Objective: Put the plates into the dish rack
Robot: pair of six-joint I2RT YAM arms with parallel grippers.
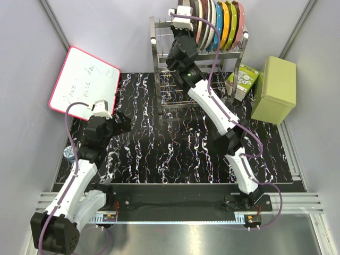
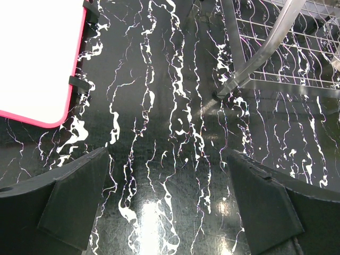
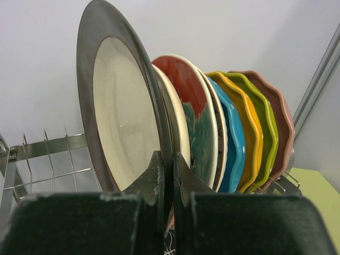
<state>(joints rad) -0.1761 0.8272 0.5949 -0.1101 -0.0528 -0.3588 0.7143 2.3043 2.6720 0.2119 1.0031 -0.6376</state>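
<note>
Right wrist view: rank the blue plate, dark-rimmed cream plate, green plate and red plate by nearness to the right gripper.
1. Dark-rimmed cream plate, clamped in the right gripper, leftmost.
2. Red plate, slightly right.
3. Blue plate, mid-row.
4. Green plate, near the right end.

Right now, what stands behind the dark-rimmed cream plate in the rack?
Behind the dark-rimmed cream plate stand seven more on edge: a pale plate, a red-and-teal plate, a brown-rimmed plate, then blue, orange, green and pink plates. Each partly hides the next.
</note>
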